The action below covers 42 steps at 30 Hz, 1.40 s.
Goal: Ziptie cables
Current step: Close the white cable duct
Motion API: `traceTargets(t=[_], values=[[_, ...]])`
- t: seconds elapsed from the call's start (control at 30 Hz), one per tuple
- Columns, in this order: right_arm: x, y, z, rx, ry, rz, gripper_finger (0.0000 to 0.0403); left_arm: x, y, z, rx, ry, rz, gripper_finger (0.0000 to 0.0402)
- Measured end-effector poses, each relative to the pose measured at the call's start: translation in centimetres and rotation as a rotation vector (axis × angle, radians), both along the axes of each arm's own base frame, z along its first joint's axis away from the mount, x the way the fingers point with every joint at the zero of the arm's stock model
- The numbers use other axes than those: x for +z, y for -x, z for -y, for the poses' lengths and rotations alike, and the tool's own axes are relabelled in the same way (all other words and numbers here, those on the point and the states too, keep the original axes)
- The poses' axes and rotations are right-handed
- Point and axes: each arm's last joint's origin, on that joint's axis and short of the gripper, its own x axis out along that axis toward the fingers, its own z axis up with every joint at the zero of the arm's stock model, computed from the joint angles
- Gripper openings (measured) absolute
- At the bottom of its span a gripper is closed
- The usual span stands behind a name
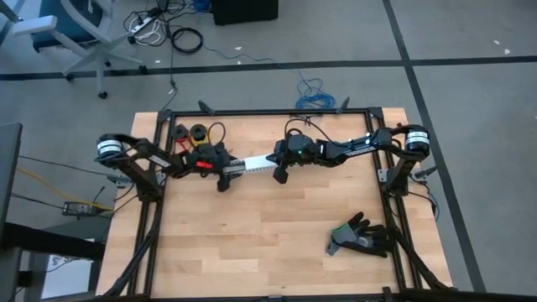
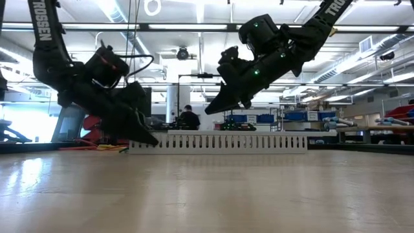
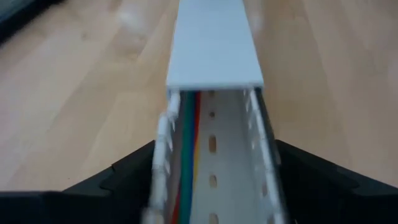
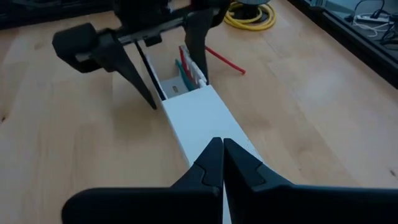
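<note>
Right gripper [image 4: 222, 163], fingers pressed together, hovers over the duct [image 4: 202, 124]; left gripper [image 4: 165, 68] straddles it, fingers wide.

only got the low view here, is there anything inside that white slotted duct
Observer: Yes. Coloured cables run along one wall inside the duct.
Operator: is the duct covered
Observer: Partly. A white cover sits on the far stretch, and the end nearest the left arm is uncovered.
Operator: left claw gripping it
Observer: No, the left claw is open, with one finger on either side of that uncovered end.
</note>
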Motion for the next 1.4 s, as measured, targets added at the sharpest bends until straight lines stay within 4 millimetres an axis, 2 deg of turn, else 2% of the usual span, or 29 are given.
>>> traceTargets(t=[0.23, 0.43, 0.53, 0.67, 0.73, 0.83, 0.93, 1.03, 1.2, 1.3, 1.4], values=[[0.0, 0.0, 0.0, -0.002, -0.003, 0.005, 0.0000, -0.6, 0.1, 0.0, 0.008, -0.002, -0.023, 0.0302], [0.7, 0.6, -0.2, -0.013, 0.004, -0.031, 0.0000, -0.6, 0.1, 0.0, 0.008, -0.002, -0.027, 0.0255], [2.1, 1.9, -0.4, -0.082, 0.020, -0.099, 0.0000, -0.6, 0.1, 0.0, 0.007, -0.004, -0.024, 0.0237], [3.3, 4.3, -0.5, -0.209, -0.024, -0.223, 0.0000, -0.6, 0.1, 0.0, 0.008, -0.004, -0.024, 0.0234], [3.5, 5.4, -0.4, -0.277, -0.037, -0.288, 0.0000, -0.6, 0.1, 0.0, 0.008, -0.004, -0.024, 0.0237], [3.0, 5.9, 0.0, -0.317, -0.060, -0.338, 0.0000, -0.6, 0.1, 0.0, 0.010, -0.002, -0.024, 0.0238], [1.8, 5.3, 0.4, -0.308, -0.084, -0.347, 0.0000, -0.6, 0.1, 0.0, 0.011, 0.001, -0.024, 0.0238], [-0.3, 3.9, 0.6, -0.246, -0.146, -0.332, 0.0000, -0.6, 0.1, 0.0, 0.012, 0.002, -0.023, 0.0239], [-3.1, 0.6, 1.1, -0.112, -0.196, -0.147, 0.0000, -0.6, 0.2, 0.0, 0.017, 0.005, -0.027, 0.0239], [-3.1, -0.4, 1.0, -0.044, -0.153, -0.020, 0.0000, -0.6, 0.2, 0.0, 0.017, 0.004, -0.026, 0.0239], [-1.9, -0.6, 0.7, -0.012, -0.093, 0.045, 0.0000, -0.6, 0.1, 0.0, 0.016, 0.005, -0.025, 0.0239]])
